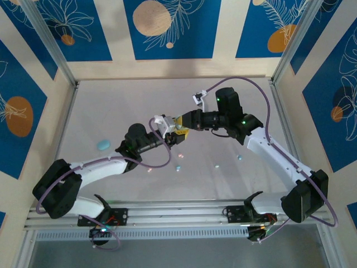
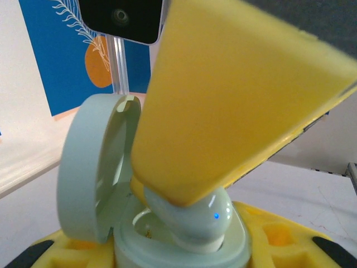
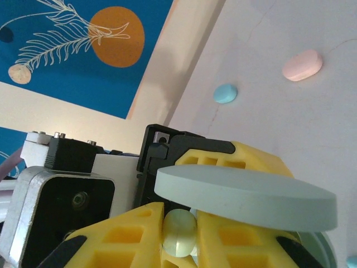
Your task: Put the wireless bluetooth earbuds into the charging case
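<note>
My left gripper (image 2: pixel 181 259) is shut on a mint green charging case (image 2: pixel 184 251), which it holds above the table with the round lid (image 2: pixel 92 167) swung open. My right gripper (image 3: pixel 179 237) is shut on a mint earbud (image 3: pixel 179 230). In the left wrist view that earbud (image 2: pixel 203 218) shows a blue light and sits partly in a well of the case, with the right gripper's yellow finger (image 2: pixel 234 95) on top of it. Both grippers meet over the table's middle, left gripper (image 1: pixel 167 134) against right gripper (image 1: pixel 183 129).
A light blue case (image 1: pixel 104 145) lies on the table to the left, also seen in the right wrist view as the blue case (image 3: pixel 225 93) beside a pink case (image 3: pixel 302 65). Small loose earbuds (image 1: pixel 178 167) lie in front of the grippers, with others (image 1: pixel 239 157) to the right.
</note>
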